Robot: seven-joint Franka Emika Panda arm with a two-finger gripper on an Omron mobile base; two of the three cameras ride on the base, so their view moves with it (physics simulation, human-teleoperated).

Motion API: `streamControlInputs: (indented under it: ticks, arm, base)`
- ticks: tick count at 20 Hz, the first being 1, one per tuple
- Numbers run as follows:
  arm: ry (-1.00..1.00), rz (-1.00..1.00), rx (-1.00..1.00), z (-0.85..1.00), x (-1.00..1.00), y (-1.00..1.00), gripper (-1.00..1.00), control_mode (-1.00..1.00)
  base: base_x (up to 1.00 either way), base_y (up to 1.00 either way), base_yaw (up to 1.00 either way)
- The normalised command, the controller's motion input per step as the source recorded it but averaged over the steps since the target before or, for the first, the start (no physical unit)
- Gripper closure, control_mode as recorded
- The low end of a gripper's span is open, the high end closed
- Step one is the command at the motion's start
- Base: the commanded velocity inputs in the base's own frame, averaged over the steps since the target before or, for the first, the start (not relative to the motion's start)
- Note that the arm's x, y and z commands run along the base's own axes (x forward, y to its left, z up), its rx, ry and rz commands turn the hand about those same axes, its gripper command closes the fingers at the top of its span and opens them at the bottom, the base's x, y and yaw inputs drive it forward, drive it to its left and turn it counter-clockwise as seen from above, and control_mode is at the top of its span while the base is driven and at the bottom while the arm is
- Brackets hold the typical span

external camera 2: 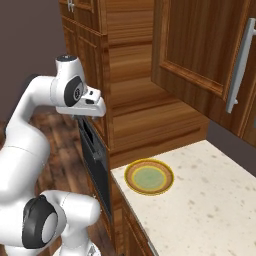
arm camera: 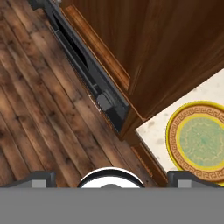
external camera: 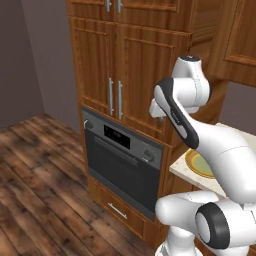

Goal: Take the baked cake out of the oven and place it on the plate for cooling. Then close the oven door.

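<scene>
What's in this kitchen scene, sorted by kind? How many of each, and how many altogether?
Ovens: 1, the oven, its oven door shut
Plates: 1, the plate on the counter
Robot pincers: 1, the pincer, open and holding nothing
Counters: 1
Total: 4

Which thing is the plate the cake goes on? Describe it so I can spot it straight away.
Find the tall wooden cabinet housing the dark oven; a pale speckled counter adjoins it. The plate lies flat near the counter's oven-side corner. It is round and shallow, with a patterned yellow-orange rim and pale green centre, bare.
</scene>
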Motion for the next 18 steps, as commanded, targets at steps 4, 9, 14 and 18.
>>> streamControlInputs:
  ticks: [4, 9, 14, 18]
  arm:
    - [0.00, 0.00, 0.00, 0.00, 0.00, 0.00, -1.00, 1.00]
    - [0.00, 0.00, 0.00, 0.00, 0.00, 0.00, -1.00, 1.00]
    - [0.08, 0.01, -0.12, -0.17, 0.01, 0.17, -1.00, -1.00]
    - [0.01, 0.12, -0.50, -0.61, -0.01, 0.85, -1.00, -1.00]
  base:
    - [0.00, 0.00, 0.00]
    - [0.00, 0.00, 0.00]
    - [0.00, 0.06, 0.00]
    - [0.00, 0.00, 0.00]
